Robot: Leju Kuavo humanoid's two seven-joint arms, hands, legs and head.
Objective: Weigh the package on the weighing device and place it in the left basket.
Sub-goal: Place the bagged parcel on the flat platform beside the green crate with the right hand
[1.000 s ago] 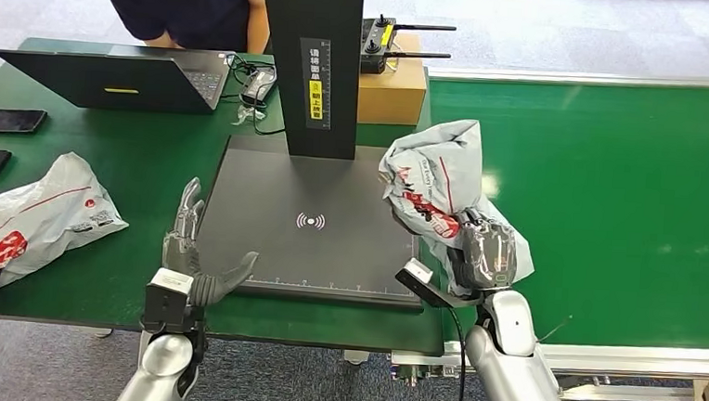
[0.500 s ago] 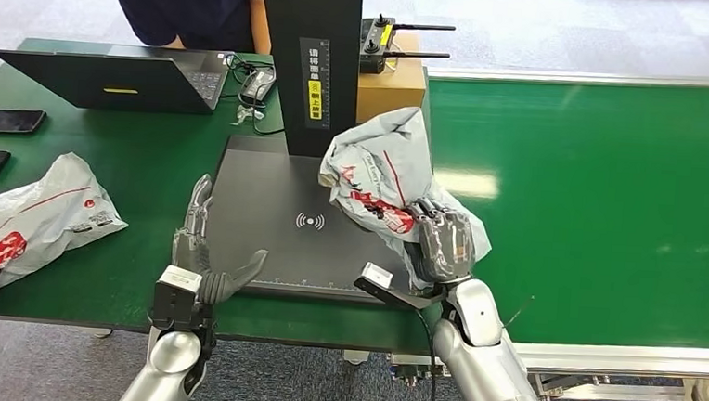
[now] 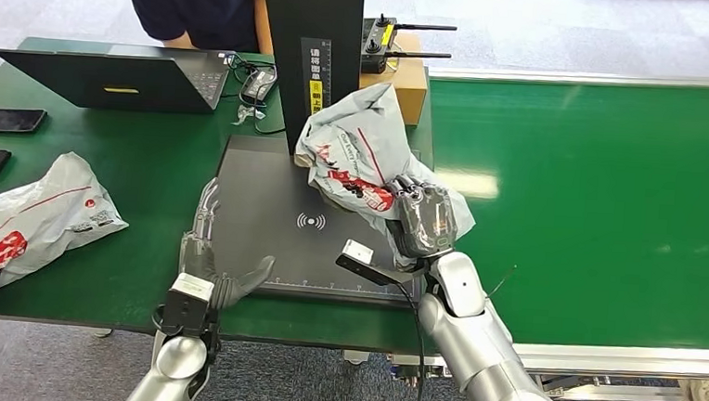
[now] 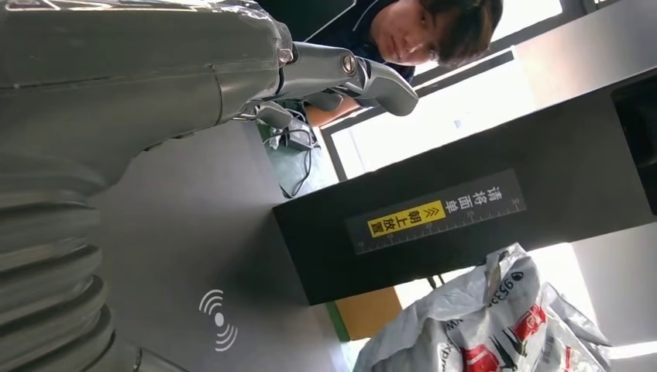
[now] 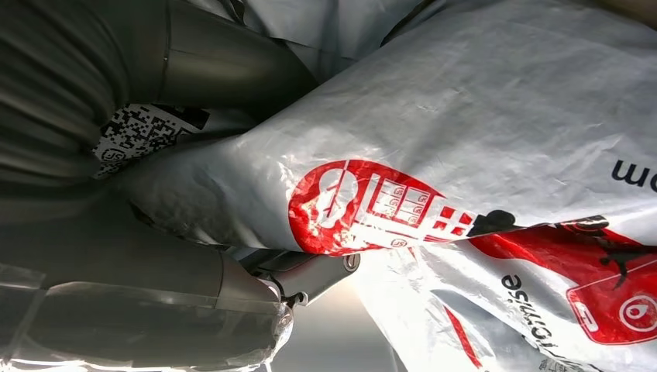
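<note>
Movement: package point(image 3: 365, 157) has travelled leftward across the last second, from beside the right edge of the weighing device point(image 3: 266, 216) at the conveyor side to a position over the platform's right rear area, next to the black upright column point(image 3: 311, 58).
Right hand: right hand point(image 3: 424, 221) has swung left with the package and grips its lower right end, fingers wrapped into the plastic; the right wrist view confirms fingers closed on the grey film.
Left hand: left hand point(image 3: 210, 259) has crept slightly right over the platform's left front edge; fingers spread, thumb out, nothing held.
Package position: carried, apparently above the platform rather than resting on it; contact with the plate cannot be confirmed.
Package orientation: long axis runs diagonally, from the gripped end at front right up to the free end at rear left; the free end points toward the column and nearly touches it. Red printing faces up and forward.
Task standing: judged mid-transfer to the scale; weighing not yet done, left basket placement outstanding.
Risk: free end may foul the column on lowering.
Other: second package point(image 3: 24, 227) lies at table left; person point(image 3: 200, 5) sits behind laptop point(image 3: 107, 78).
</note>
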